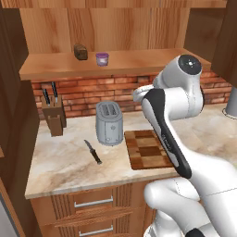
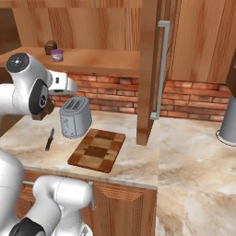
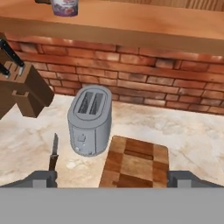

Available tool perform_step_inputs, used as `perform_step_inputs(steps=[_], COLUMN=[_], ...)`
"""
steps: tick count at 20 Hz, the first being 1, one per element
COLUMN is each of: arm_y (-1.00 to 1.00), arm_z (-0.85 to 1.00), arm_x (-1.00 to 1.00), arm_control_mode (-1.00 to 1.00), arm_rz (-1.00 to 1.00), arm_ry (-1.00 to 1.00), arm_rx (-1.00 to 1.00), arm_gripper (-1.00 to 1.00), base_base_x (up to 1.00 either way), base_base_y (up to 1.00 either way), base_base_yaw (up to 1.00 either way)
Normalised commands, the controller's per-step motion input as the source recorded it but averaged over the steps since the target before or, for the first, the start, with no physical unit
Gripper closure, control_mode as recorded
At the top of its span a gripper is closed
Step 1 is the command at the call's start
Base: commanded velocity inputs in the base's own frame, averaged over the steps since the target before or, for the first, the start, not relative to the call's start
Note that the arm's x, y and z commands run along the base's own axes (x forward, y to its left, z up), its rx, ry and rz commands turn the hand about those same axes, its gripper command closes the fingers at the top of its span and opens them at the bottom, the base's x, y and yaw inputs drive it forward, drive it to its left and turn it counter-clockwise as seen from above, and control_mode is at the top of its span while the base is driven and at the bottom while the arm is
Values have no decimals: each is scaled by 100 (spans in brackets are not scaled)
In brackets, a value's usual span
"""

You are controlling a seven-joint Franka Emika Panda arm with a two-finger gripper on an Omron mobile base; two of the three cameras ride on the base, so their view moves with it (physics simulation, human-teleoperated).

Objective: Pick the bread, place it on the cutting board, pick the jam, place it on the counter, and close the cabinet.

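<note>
The dark brown bread [image 1: 80,51] and the purple jam [image 1: 102,59] stand side by side on the shelf of the open cabinet [image 1: 139,60], the bread to the left; both also appear far off as bread [image 2: 50,46] and jam [image 2: 57,55]. Below them on the counter [image 1: 60,162] the patchwork cutting board [image 1: 148,149] lies bare, right of the toaster. My gripper [image 3: 113,180] is open, its fingertips [image 3: 41,178] spread wide and holding nothing, hovering over the near end of the cutting board [image 3: 133,162] and facing the brick wall. The jam [image 3: 64,6] peeks in at the top edge.
A grey toaster [image 1: 109,122] stands left of the board, with a loose knife [image 1: 93,152] and a knife block [image 1: 54,115] further left. The open cabinet door [image 2: 150,69] juts out over the counter right of the board. A grey metal object [image 2: 229,124] stands far right.
</note>
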Motion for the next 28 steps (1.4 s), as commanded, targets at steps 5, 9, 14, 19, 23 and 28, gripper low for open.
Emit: perform_step_inputs(steps=[5,9,14,19,23,28], arm_y=[27,28,28,27,26,25], arm_z=[19,18,17,17,12,9], arm_x=[-1,-3,-3,-2,0,0], arm_control_mode=[-100,-100,-100,-100,-100,-100], arm_rz=[0,0,0,0,0,0], arm_ry=[-2,-2,-2,-1,0,0], arm_rx=[0,0,0,0,0,0], arm_gripper=[-100,-100,-100,-100,-100,-100], base_base_x=[0,0,0,0,0,0], base_base_y=[0,0,0,0,0,0], base_base_yaw=[0,0,0,0,0,0])
